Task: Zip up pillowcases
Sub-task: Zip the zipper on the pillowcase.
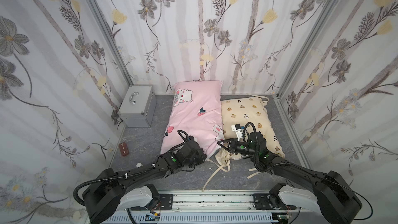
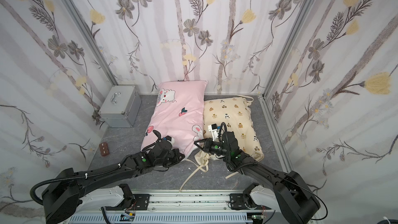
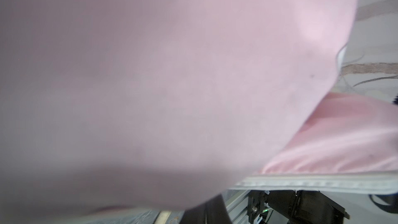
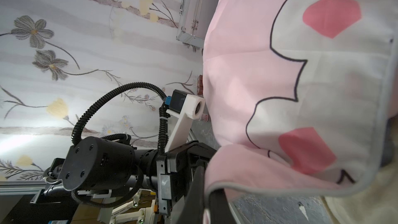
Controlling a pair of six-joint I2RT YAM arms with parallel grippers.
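Note:
The pink pillowcase (image 1: 193, 117) with bunnies and red fruits lies mid-table in both top views. The cream pillowcase (image 1: 247, 115) with tiny bears lies against its right side. My left gripper (image 1: 203, 154) is at the pink case's near edge. In the left wrist view pink cloth (image 3: 172, 82) fills the frame, a pale zipper band (image 3: 323, 183) runs along its edge, and the dark fingers (image 3: 213, 210) stand together, shut on that cloth. My right gripper (image 4: 207, 192) is shut on the grey-trimmed near right corner of the pink pillowcase (image 4: 280, 82).
A grey metal box (image 1: 137, 108) with a handle stands at the back left. A small brown block (image 1: 123, 149) lies near the left wall. Cream ties (image 1: 215, 173) trail towards the front rail (image 1: 211, 199). Flowered walls close in three sides.

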